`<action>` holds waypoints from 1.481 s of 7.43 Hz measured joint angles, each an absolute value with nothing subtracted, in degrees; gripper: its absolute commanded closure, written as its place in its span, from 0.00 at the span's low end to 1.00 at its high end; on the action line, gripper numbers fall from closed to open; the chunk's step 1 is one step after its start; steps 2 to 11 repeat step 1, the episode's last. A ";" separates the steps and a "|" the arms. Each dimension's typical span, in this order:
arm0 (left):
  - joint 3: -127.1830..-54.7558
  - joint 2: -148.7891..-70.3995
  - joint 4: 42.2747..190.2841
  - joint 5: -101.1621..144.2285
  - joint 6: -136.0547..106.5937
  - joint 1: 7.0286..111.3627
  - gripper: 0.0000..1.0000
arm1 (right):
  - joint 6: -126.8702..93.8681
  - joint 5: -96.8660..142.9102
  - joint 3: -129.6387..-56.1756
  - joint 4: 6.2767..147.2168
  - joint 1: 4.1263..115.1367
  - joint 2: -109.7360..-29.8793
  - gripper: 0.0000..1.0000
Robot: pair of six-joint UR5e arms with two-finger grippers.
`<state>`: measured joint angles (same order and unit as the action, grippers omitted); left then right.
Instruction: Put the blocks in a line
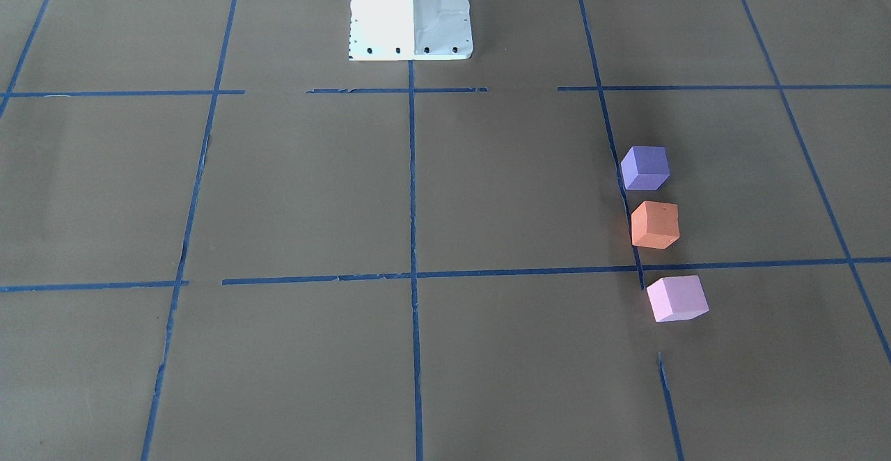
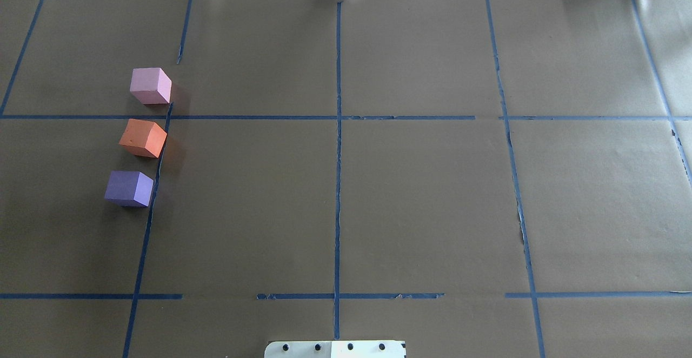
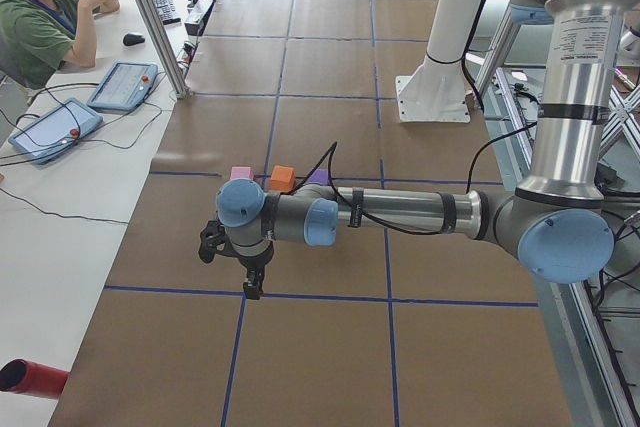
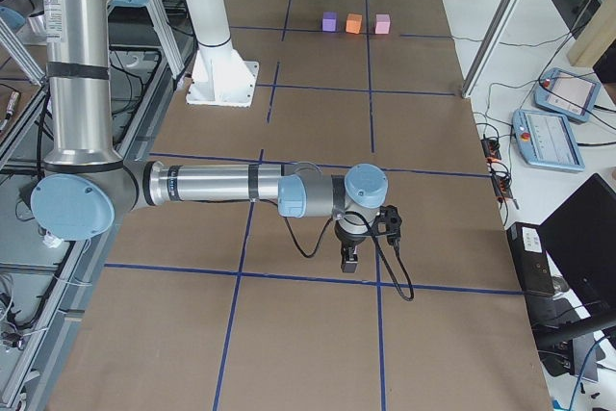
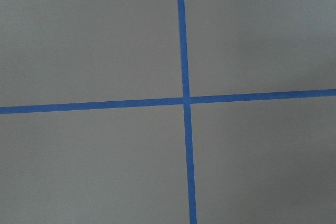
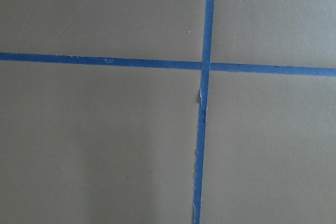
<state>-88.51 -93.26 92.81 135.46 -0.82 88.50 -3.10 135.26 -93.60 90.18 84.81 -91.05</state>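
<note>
Three blocks lie in a row on the robot's left side of the brown table: the pale pink block [image 2: 150, 86] farthest from the robot, the orange block [image 2: 143, 138] in the middle, the violet-purple block [image 2: 130, 189] nearest. They also show in the front view as purple [image 1: 645, 168], orange [image 1: 654, 225] and pink [image 1: 676, 299]. They stand apart along a blue tape line. My left gripper [image 3: 245, 272] hangs over the table away from them. My right gripper [image 4: 349, 259] hangs at the opposite end. I cannot tell whether either is open or shut.
The white robot base [image 1: 411, 12] stands at the table's middle edge. Blue tape lines [image 2: 338, 131] form a grid on the brown paper. A seated operator [image 3: 40, 17] and teach pendants [image 3: 122, 87] are at a side desk. Both wrist views show only tape crossings.
</note>
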 measured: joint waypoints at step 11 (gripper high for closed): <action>-88.52 -93.25 92.81 135.45 -0.80 88.54 0.00 | -3.08 135.26 -93.60 90.18 84.82 -91.06 0.00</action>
